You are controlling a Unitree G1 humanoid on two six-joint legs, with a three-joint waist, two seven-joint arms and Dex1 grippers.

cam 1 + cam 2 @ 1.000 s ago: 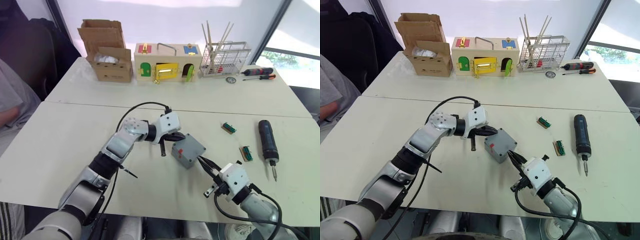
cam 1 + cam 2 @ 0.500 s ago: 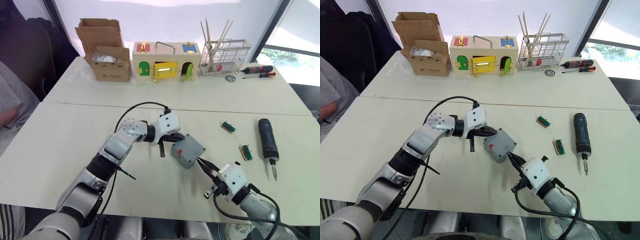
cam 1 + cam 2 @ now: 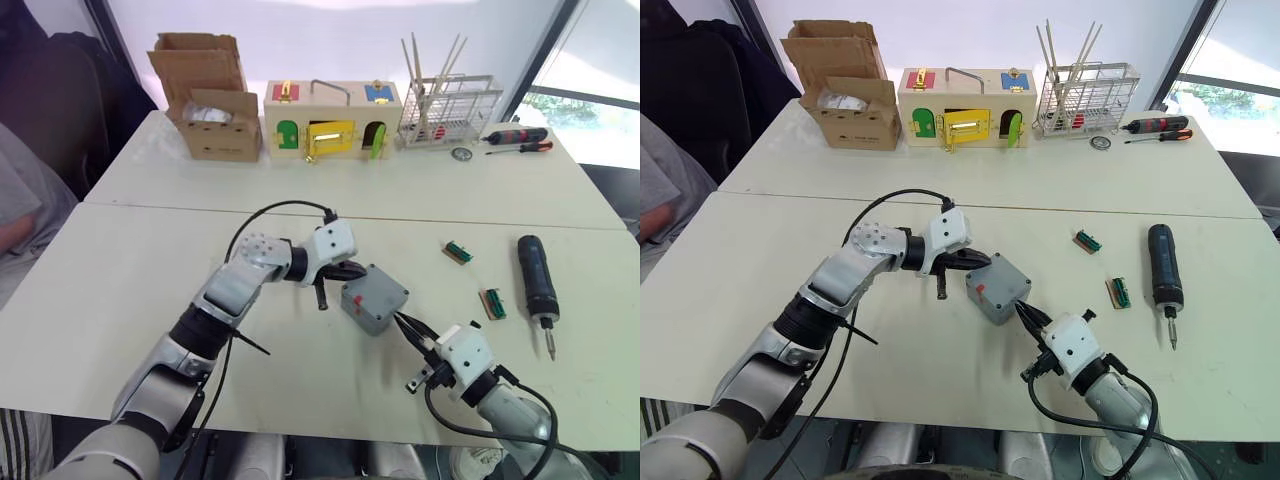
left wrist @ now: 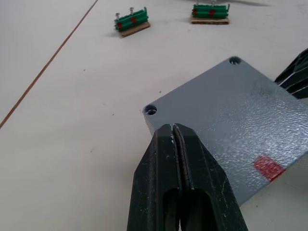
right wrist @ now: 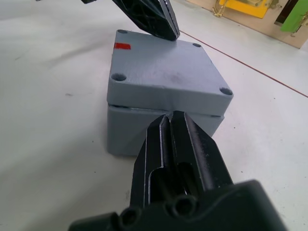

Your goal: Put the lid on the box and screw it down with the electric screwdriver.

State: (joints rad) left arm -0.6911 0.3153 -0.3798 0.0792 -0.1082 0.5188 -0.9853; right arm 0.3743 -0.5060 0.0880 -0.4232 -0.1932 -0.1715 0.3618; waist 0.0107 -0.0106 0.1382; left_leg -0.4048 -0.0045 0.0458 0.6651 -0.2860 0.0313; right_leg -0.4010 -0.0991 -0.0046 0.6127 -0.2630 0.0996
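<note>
Lid [image 5: 166, 72] sits on the box [image 5: 130, 132], slightly skewed, at the middle of the near desk [image 3: 120, 290]. Left pincer [image 4: 173, 132] is closed with nothing held, tips at the lid's edge on the robot's left side. Right pincer [image 5: 171, 120] is closed too, empty, tips right at the seam between lid and box on the near-right side. Electric screwdriver [image 3: 535, 280] lies flat on the desk well off to the right, bit pointing toward the robot, untouched
</note>
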